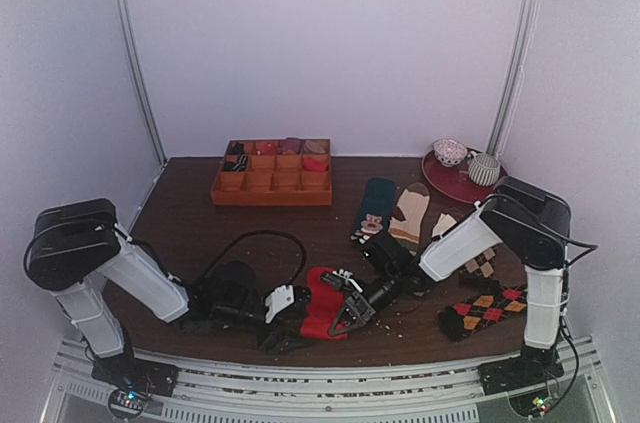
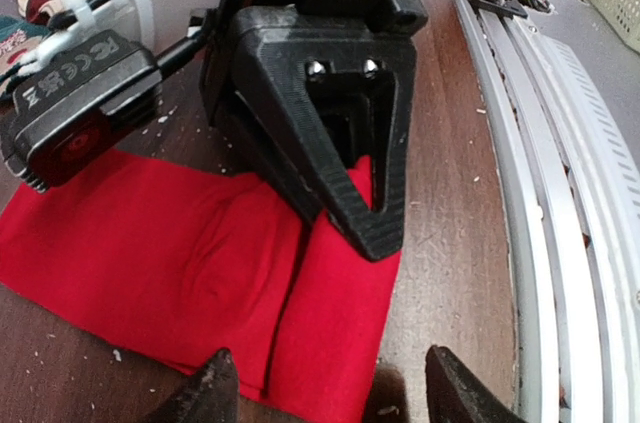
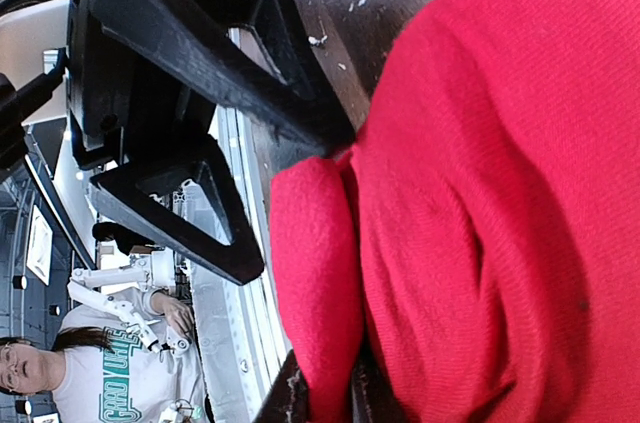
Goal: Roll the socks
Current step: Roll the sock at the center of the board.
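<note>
Red socks (image 1: 320, 308), flat, one edge bunched

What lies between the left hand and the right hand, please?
The red socks: in the left wrist view their fabric runs from the open left hand to the right hand, which pinches it.
</note>
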`<state>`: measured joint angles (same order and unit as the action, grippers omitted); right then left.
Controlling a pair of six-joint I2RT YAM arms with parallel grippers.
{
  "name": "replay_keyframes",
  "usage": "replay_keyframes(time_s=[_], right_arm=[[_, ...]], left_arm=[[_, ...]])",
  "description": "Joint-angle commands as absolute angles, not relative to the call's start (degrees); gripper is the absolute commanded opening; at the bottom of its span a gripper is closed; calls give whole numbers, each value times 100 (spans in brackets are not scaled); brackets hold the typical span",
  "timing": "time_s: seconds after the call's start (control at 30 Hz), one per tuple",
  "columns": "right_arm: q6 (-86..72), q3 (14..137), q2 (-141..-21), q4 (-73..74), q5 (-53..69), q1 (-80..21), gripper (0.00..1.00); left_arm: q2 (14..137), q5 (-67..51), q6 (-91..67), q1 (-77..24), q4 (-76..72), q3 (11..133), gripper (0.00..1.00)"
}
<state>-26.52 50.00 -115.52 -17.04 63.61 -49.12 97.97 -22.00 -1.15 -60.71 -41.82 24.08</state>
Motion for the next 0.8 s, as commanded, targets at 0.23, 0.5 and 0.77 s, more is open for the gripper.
replay_keyframes(time_s=[0.23,0.5,0.77], right_arm=[[-2540,4753,-11954,-1254,5894,-4792,12],[-2564,4737,-11916,-1353,5971,-4796,13],[-2097,4583,-10892,-1379,5186,-4687,33]], left_arm=[[10394,-2413,-169,-6073,-4408,2683,52],[10599,-2719,-315,-6073,-4256,2778,0],[10512,-2695,-780,-6016,-1741,3304,0]])
